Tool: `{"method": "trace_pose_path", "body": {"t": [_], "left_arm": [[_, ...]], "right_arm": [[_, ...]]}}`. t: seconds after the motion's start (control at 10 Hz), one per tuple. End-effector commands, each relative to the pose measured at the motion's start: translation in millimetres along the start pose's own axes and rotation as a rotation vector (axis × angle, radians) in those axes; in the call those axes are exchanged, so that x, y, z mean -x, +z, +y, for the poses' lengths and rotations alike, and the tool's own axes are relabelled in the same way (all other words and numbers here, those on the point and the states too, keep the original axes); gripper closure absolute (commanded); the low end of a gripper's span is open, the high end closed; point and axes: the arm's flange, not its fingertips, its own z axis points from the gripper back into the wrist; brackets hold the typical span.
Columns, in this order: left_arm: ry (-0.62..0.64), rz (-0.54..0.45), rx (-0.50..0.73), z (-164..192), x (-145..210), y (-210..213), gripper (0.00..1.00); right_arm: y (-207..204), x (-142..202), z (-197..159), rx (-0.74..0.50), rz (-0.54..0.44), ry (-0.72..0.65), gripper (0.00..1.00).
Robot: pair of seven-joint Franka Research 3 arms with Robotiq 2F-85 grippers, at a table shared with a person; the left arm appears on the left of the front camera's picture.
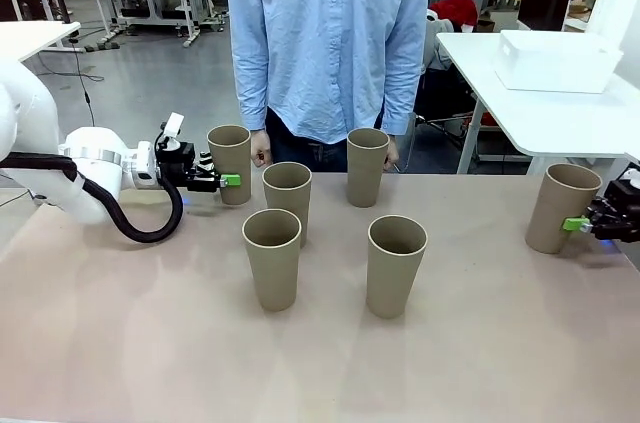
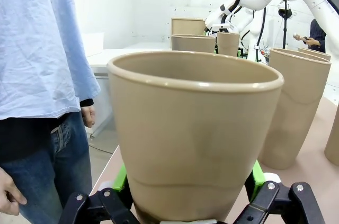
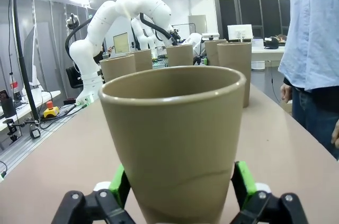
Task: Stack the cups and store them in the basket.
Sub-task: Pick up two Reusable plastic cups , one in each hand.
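Across our beige tabletop [image 1: 480, 343] stand six tan paper cups [image 1: 396, 263]. Our left gripper [image 1: 231, 181] clamps the far-left cup [image 1: 230, 148] and our right gripper [image 1: 571, 225] the far-right cup [image 1: 558, 193], both low, we judge, for steady lifting. The white plastic basket [image 1: 555, 61] sits on a white table [image 1: 560, 118] behind.

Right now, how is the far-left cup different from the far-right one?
The left gripper grips the far-left cup; the right gripper grips the far-right cup. The far-left cup stands beside other cups near the person; the far-right cup stands alone. Both are tan, upright, empty.
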Motion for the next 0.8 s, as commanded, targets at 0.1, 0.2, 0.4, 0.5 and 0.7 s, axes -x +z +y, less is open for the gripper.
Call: {"method": "trace_pose_path", "body": {"t": [0.1,0.2,0.4,0.5,0.7], "left_arm": [[0.012,-0.022,0.004,-2.7,-7.0,-0.8,0.0],[0.019,-0.03,0.006,-2.3,-6.9,-1.2,0.0],[0.019,-0.031,0.014,-3.1,-7.1,-1.0,0.0],[0.018,-0.036,0.009,-3.6,-8.0,-1.1,0.18],[0.023,-0.021,0.014,-4.2,-8.5,-0.6,0.37]], "right_arm": [[-5.6,-8.0,6.3,-0.001,0.007,-0.033,0.0],[-6.0,-7.5,4.5,0.0,0.01,-0.038,0.0],[-5.8,-5.5,3.1,0.004,0.015,0.013,0.0],[-6.1,-5.4,3.5,0.009,0.033,0.02,0.2],[-5.4,-4.9,2.7,0.003,0.03,0.036,0.4]]}}
